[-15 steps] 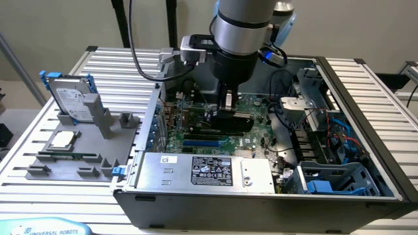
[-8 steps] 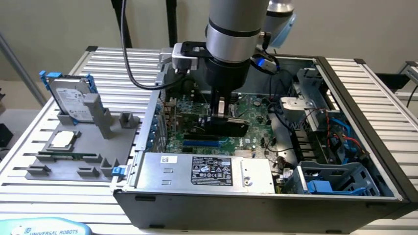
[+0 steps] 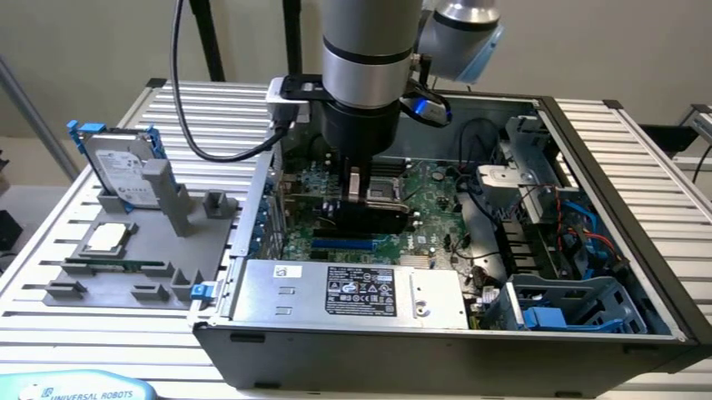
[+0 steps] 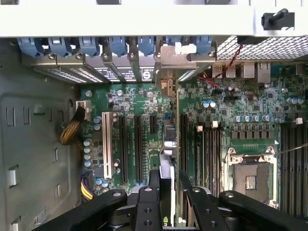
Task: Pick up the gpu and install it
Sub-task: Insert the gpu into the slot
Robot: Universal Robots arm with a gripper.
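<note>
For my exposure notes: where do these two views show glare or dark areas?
Wrist view: the table beyond the case is washed out to white, the motherboard is evenly lit, the gripper holding the gpu is dark. Exterior view: a bright sheen runs down the arm; the case interior under it is shadowed.

Robot lab: slatted metal bench (image 3: 636,158), open PC case (image 3: 445,350).

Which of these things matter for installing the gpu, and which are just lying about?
In the job: gpu, clamped by the fingers; motherboard; computer case.
Lying about: hard drive, processor chip, memory strip, on the grey rack.
</note>
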